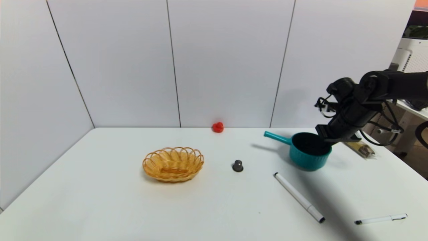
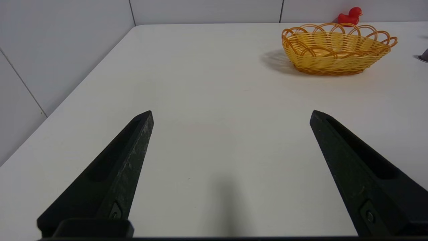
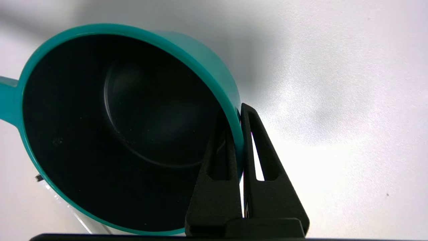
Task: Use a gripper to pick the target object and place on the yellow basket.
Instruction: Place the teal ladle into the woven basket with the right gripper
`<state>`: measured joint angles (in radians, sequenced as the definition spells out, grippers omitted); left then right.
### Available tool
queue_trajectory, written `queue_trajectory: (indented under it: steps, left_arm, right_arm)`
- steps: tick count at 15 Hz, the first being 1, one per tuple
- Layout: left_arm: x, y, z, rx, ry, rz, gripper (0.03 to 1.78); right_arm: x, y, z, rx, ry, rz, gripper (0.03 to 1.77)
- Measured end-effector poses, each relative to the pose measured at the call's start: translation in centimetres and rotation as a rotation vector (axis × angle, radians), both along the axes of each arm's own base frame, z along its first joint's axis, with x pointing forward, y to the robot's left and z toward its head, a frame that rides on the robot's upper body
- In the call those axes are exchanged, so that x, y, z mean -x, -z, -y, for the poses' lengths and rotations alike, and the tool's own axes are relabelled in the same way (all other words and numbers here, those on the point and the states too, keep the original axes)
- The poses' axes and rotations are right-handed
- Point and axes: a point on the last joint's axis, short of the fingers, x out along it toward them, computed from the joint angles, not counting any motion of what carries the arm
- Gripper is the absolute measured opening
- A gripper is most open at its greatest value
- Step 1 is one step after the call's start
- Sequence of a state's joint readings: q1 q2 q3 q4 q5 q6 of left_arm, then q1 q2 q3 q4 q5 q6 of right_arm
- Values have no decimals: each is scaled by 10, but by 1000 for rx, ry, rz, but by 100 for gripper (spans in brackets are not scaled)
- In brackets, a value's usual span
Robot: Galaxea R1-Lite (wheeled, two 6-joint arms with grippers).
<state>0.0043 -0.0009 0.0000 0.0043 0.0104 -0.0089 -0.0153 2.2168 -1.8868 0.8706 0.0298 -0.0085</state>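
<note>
The right tool (image 3: 236, 134) grips the saucepan (image 3: 214, 77)'s wall; pens (image 1: 299, 197) (image 1: 381, 219) and a capsule (image 1: 237, 166) lie nearby.

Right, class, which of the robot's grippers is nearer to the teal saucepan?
The right one. The right gripper is shut on the rim of the teal saucepan; the left gripper hangs open over bare table, away from the pan.

2 pens (image 1: 299, 197) — white, 1 basket (image 1: 173, 165), 1 saucepan (image 1: 309, 152)
</note>
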Motion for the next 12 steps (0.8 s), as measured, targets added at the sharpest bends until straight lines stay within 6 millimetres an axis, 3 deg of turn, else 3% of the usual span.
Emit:
queue_trajectory:
  steps: [3,6,8,12]
  left_arm:
    - [0,0,0,0,1,0,169]
    - [0,0,0,0,0,0,169]
    - [0,0,0,0,1,0,169]
    - [0,0,0,0,1,0,169]
  right_arm:
    - [5,-29,-2,-3,-6,93,10]
    - [6,-55,-18,-8,-43,235,10]
    - [6,-69,-45,-22,-105,335,10]
    - [15,-85,-131,-82,-310,497,10]
